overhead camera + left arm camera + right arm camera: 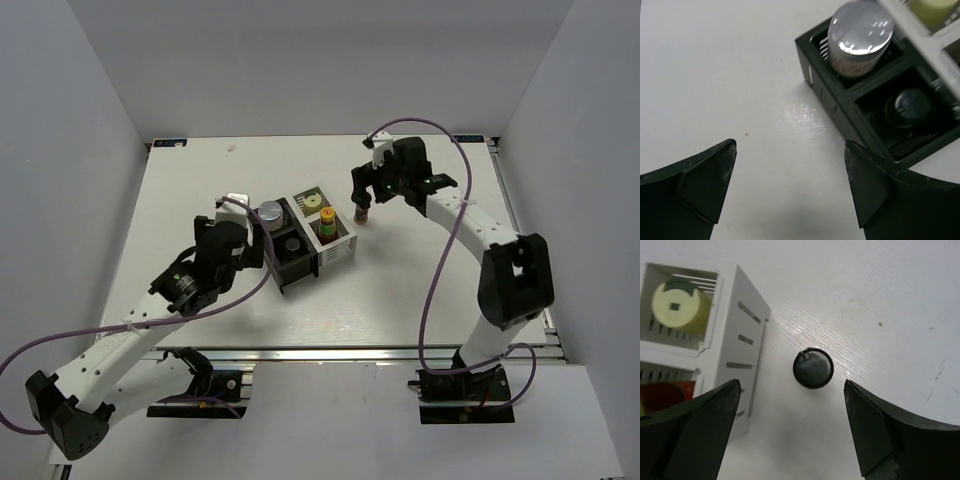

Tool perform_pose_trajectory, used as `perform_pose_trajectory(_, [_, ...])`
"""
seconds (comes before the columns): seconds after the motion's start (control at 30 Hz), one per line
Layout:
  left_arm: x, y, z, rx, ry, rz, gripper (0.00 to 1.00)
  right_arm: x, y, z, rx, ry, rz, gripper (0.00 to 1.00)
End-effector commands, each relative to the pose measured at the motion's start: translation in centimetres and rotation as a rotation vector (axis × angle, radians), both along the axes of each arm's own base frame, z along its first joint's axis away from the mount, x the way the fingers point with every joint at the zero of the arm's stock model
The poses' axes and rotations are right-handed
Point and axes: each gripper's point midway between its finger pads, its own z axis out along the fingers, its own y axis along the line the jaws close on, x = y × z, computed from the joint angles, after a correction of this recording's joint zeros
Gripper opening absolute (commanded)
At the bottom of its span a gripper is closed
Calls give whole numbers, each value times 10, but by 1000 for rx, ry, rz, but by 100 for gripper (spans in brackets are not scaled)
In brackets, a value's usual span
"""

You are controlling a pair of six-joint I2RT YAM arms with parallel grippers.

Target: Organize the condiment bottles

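Spice jar (813, 369) beside rack (741, 335), right gripper (790, 386) spread above

White arms (120, 345), black joints (515, 280), purple cables (415, 122)

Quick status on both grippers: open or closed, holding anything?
Left gripper: open, empty.
Right gripper: open, empty, poised above the dark spice jar.

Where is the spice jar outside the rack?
Top view: the spice jar stands on the table, right of the rack, below the open right hand.
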Motion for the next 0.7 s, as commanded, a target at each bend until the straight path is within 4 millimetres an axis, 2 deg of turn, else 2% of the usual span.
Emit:
perform_pose_trajectory(0.0, [3, 13, 4, 14, -68, 57, 98, 33, -6, 10, -36, -62, -117, 89])
perform_pose_trajectory(0.03, [2, 13, 5, 6, -71, 52, 98, 37, -6, -1, -49, -45, -119, 89])
perform_pose_trajectory(0.1, [1, 16, 9, -4, -87, 63, 98, 42, -5, -4, -58, -49, -120, 89])
perform_pose_trajectory(0.13, [0, 18, 9, -3, -93, 74, 98, 44, -4, -12, -66, -33, -117, 89])
perform_pose_trajectory(0.33, [-5, 19, 6, -38, -107, 60, 98, 39, 4, -34, -67, 35, -72, 88])
perform_pose_trajectory(0.53, [-7, 19, 3, -38, -101, 57, 98, 39, 3, -49, -86, 58, -73, 81])
perform_pose_trajectory(0.67, [-7, 19, 3, -42, -100, 57, 98, 40, 5, -52, -84, 69, -67, 76])
